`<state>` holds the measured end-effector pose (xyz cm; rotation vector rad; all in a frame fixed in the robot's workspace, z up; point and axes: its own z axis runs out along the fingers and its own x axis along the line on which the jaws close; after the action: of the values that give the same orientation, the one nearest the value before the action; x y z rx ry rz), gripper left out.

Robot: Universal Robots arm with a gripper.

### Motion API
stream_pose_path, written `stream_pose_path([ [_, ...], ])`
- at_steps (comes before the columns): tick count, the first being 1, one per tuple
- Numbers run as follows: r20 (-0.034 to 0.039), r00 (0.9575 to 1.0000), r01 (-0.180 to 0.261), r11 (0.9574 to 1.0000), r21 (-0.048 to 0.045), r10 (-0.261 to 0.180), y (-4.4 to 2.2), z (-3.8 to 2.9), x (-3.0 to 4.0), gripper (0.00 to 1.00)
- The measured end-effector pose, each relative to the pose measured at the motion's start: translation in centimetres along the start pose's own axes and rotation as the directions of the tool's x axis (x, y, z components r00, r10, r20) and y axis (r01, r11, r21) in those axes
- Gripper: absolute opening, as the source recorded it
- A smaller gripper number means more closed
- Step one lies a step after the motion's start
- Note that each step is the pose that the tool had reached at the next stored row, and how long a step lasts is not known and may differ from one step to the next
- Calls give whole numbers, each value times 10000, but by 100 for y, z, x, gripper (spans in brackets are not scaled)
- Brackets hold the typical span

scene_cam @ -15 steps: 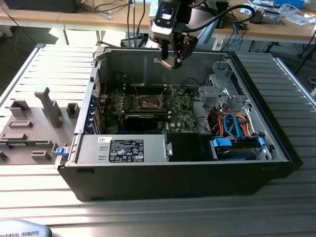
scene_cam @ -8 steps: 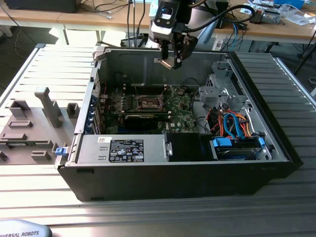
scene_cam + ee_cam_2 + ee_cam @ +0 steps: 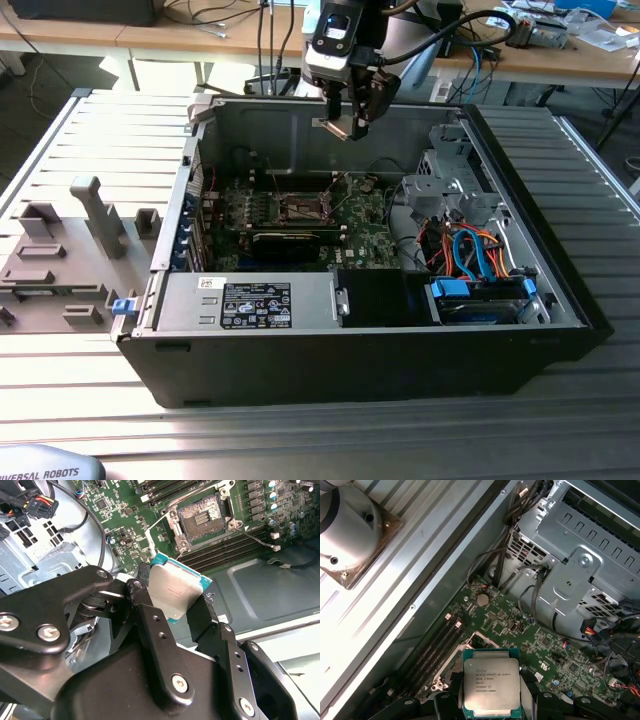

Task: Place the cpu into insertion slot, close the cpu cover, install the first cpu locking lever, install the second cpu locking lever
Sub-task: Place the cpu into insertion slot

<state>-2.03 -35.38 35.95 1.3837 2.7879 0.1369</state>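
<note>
Second wrist view shows my pincer clenched on the chip; I'd square it flat over the socket.

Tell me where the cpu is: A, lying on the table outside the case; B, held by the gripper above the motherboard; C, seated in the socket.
B: the gripper clamps the cpu by its edges, and the socket beyond it is bare.
</note>
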Motion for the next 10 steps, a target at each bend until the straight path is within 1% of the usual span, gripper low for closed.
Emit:
stream_pose_path([
  [10,10,9999,-112,9999,-1,112,0,1,0,54],
])
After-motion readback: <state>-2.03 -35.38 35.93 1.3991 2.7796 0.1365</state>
